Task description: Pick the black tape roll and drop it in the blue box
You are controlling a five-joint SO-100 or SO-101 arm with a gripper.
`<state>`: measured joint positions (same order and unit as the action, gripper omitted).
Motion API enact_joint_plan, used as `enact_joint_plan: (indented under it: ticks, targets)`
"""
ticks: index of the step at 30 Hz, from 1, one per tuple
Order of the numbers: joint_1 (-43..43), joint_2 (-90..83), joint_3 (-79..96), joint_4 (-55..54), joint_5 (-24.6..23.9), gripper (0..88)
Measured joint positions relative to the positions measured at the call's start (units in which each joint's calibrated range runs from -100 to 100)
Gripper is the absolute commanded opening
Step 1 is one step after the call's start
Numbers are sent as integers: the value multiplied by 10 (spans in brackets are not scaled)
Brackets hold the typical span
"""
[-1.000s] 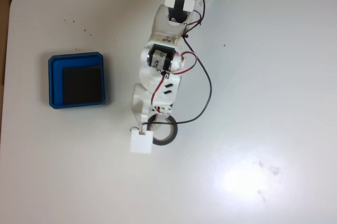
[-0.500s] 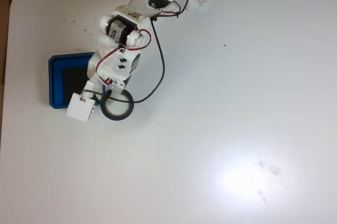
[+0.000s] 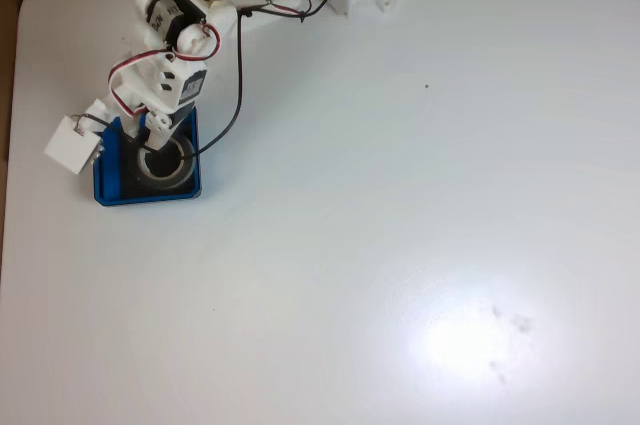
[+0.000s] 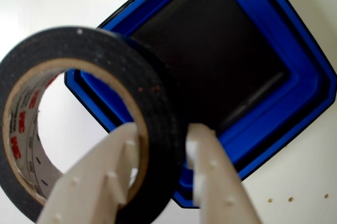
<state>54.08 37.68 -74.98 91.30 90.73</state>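
Swung further left across the white worktop [image 3: 420,245] since half a second ago, when the arm hung just off the box's right edge with the ring over bare worktop. A second ago, farther still: ring well right of the box, near mid-worktop.

Now over the blue box [image 3: 108,193] in the fixed view, with the black tape roll [image 3: 166,162] seen against the box's black floor, toward its right half. Whether resting on the floor or held above it, cannot tell from that view.

Claw [image 4: 160,145] closed on the black tape roll [image 4: 105,60] in the wrist view: one pale finger [image 4: 100,182] through the hole against the inner cardboard, the other [image 4: 213,176] outside against the black wall, band pinched between. Roll held face-on to that camera, lettering visible inside the core. Blue box [image 4: 303,60] behind it, tilted as a diamond, dark floor bare, roll overlapping its left corner.

In the fixed view, claw [image 3: 158,137] at the box's upper rim, white block on the arm [image 3: 72,143] jutting past the box's left edge, black cable [image 3: 238,75] and red wires trailing along the arm toward the base at the top edge of the worktop.
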Motion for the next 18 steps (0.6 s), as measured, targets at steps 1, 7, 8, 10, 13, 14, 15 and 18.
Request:
enact_joint_plan:
  ticks: [1, 7, 8, 10, 13, 14, 15, 18]
  targets:
    - [6, 0, 0, 0, 0, 10]
    - [18, 0, 0, 0, -1, 10]
    - [20, 1, 0, 0, -3, 10]
    - [20, 11, -1, 0, -3, 10]
    - [24, 41, -1, 0, -3, 10]
    - [29, 48, -1, 0, -3, 10]
    - [36, 52, -1, 0, -3, 10]
    - [53, 64, -1, -1, -3, 10]
